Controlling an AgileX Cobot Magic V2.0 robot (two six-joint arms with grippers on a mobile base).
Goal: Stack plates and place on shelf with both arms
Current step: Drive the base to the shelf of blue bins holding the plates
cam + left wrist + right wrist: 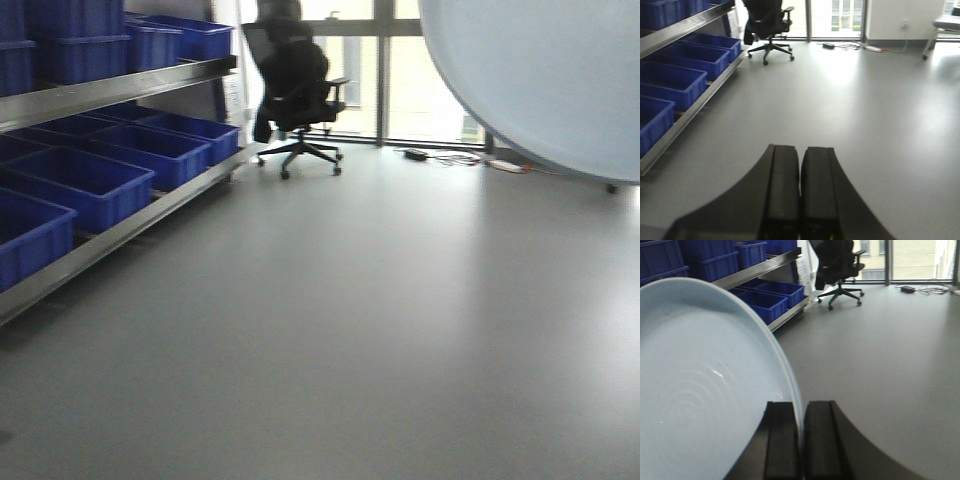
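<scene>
A large pale bluish-white plate (705,390) fills the left of the right wrist view, held on edge. My right gripper (801,412) is shut on its rim, one finger on each side. The same plate (550,80) shows as a big curved disc at the top right of the front view, held up in the air. I can see only one plate surface; whether a second lies against it I cannot tell. My left gripper (800,160) is shut with nothing between its fingers, pointing over bare floor. The metal shelf (120,90) runs along the left.
Blue plastic bins (85,185) fill both shelf levels on the left. A black office chair (298,95) stands by the windows at the back. Cables and a power strip (470,158) lie on the grey floor near the window. A table leg (610,187) shows at the far right.
</scene>
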